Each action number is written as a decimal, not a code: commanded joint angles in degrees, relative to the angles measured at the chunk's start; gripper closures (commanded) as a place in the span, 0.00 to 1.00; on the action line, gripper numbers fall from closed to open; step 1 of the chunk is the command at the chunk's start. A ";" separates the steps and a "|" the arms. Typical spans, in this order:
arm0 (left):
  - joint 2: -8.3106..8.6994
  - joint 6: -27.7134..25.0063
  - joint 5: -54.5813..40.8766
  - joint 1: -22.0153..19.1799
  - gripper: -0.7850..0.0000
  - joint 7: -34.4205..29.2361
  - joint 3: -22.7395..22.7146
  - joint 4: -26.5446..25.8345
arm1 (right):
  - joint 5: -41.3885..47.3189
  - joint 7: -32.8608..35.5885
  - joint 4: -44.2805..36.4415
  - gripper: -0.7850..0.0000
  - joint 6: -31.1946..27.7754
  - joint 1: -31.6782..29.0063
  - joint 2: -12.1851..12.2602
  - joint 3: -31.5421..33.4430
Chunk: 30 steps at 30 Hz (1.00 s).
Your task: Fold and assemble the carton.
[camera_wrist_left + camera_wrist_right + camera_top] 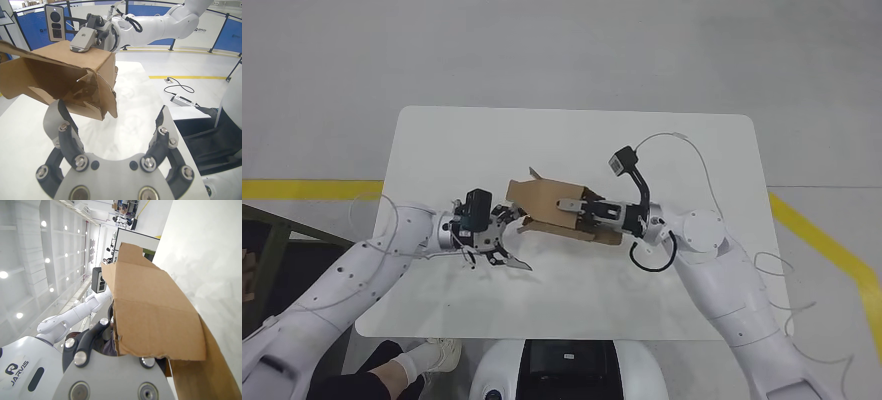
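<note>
The carton point(547, 200) is held up over mid-table, a brown cardboard shell, part-formed and turned on its side. The right gripper point(578, 208) has it, coming in from the right side of the table point(692, 150). In the left wrist view that right gripper point(80, 48) is clamped on the carton's point(56, 75) upper wall, with one grey pad pressed flat on top of the board. The right wrist view has the carton point(151, 317) close against the camera, and it hides the fingertips there.

The open end of the box faces left, toward the other arm. Its flaps point(105, 98) hang loose and ragged-edged, not folded in. One long flap juts out on the far-left side. The bottom edge hangs above the table, though by how much cannot be told.

The left gripper point(514, 240) is just left of and nearer than the carton's mouth. Its jaws are spread wide and hold nothing. The left wrist view shows the left gripper point(111, 115) with both fingers point(58, 111) apart. One tip is just beside the carton's lower front edge, and bare table lies between the two.

Off the table, a power brick point(183, 101) with its cable lies on the floor beside a yellow floor line point(189, 77).
</note>
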 commanded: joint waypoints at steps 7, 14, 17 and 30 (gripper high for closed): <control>-0.28 -0.44 -1.29 -1.11 0.00 -0.44 0.95 0.26 | 0.06 1.16 -0.58 1.00 -0.14 -0.03 0.07 -0.70; -0.36 -0.43 -1.78 -1.57 0.00 -0.43 1.48 0.38 | 0.25 1.53 -0.72 1.00 -0.35 -0.15 0.18 -0.90; -0.34 -0.49 -2.42 -1.62 0.00 -0.49 1.62 0.41 | 0.59 1.74 -0.81 1.00 -0.43 -0.25 0.23 -0.92; 0.27 -0.55 -5.68 -2.96 0.11 -0.56 4.52 0.43 | 1.80 2.79 -1.08 1.00 -0.55 -0.44 0.46 -0.90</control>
